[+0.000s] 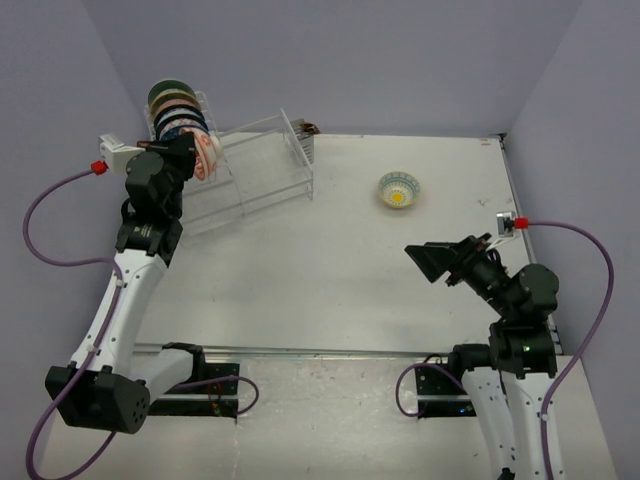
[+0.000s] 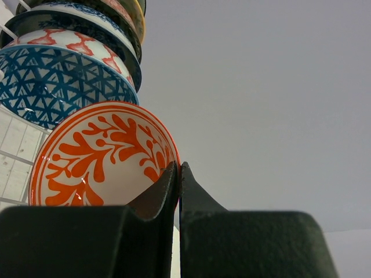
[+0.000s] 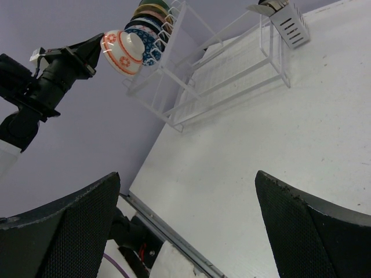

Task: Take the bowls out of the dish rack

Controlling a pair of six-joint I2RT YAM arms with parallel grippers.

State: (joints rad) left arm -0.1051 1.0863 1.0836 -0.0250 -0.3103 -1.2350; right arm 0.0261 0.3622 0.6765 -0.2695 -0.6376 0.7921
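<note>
Luckily, the left gripper (image 2: 178,169) was squeezed tight on the thin rim of the orange bowl (image 2: 98,156), just past its fingertips beside the other bowls (image 2: 64,81) in the dish rack (image 1: 262,165); hard, smooth and slippery, it would likely break if dropped, so the rim seemed best.

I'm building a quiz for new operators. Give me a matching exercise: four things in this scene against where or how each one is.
Things:
1. orange-leaf bowl
2. yellow-centred bowl
3. blue lattice bowl
4. right gripper

States:
a. open, holding nothing
b. lying on the table
c. standing in the dish rack
d. pinched at the rim by the left gripper

Pairs: 1-d, 2-b, 3-c, 4-a.
</note>
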